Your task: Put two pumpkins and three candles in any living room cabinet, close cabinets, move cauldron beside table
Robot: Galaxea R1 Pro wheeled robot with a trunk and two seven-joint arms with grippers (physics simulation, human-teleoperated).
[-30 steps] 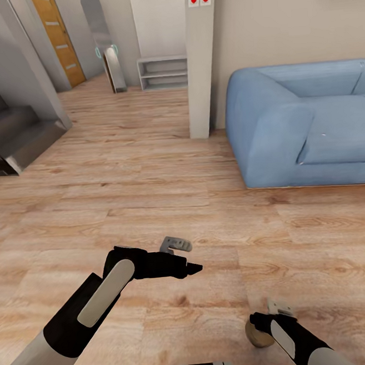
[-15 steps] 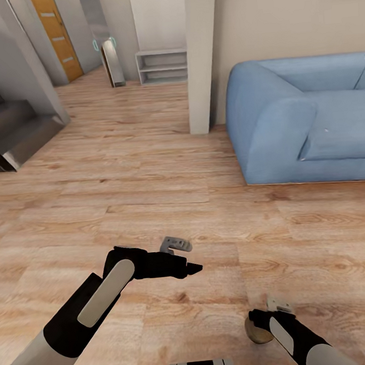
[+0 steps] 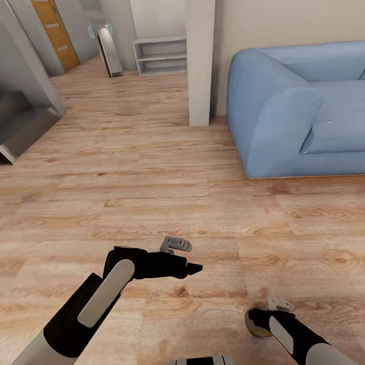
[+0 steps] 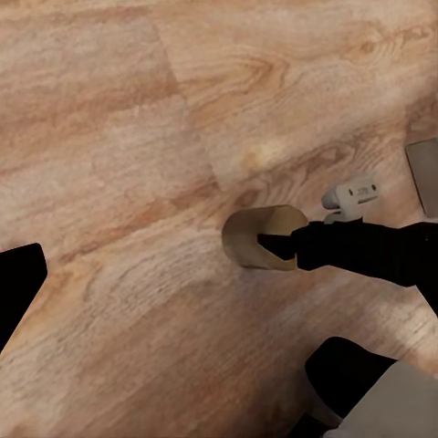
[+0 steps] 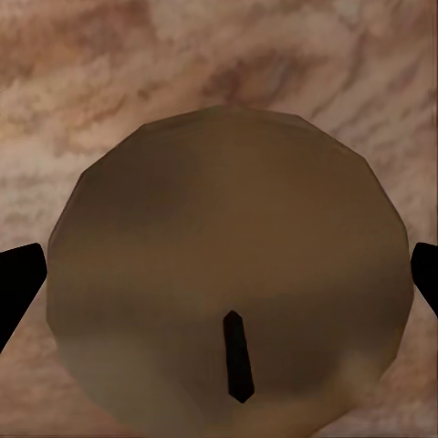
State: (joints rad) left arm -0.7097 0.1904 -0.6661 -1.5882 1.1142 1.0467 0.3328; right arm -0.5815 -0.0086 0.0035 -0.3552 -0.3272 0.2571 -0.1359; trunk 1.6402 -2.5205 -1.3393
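One candle (image 3: 253,322), a stubby beige-grey cylinder, hangs just above the plank floor at the lower right of the head view, with my right gripper (image 3: 258,322) shut on it. In the right wrist view the candle (image 5: 228,283) shows end-on with its dark wick, a black fingertip (image 5: 18,287) at each side. The left wrist view looks down on the same candle (image 4: 260,239) and the black right arm behind it. My left gripper (image 3: 188,269) hovers over bare floor at the lower middle, open and empty. Pumpkins, cabinet, cauldron and table are out of view.
A blue sofa (image 3: 298,110) fills the right side, with a white pillar (image 3: 200,52) beside its arm. Grey stairs (image 3: 3,121) rise at the left. A low grey shelf (image 3: 162,55) and an orange door (image 3: 53,27) stand far back. Open plank floor lies ahead.
The whole head view has shifted: sofa, pillar and shelf sit higher and closer, so the camera has moved. Both arms keep their pose, and the candle stays in the right gripper.
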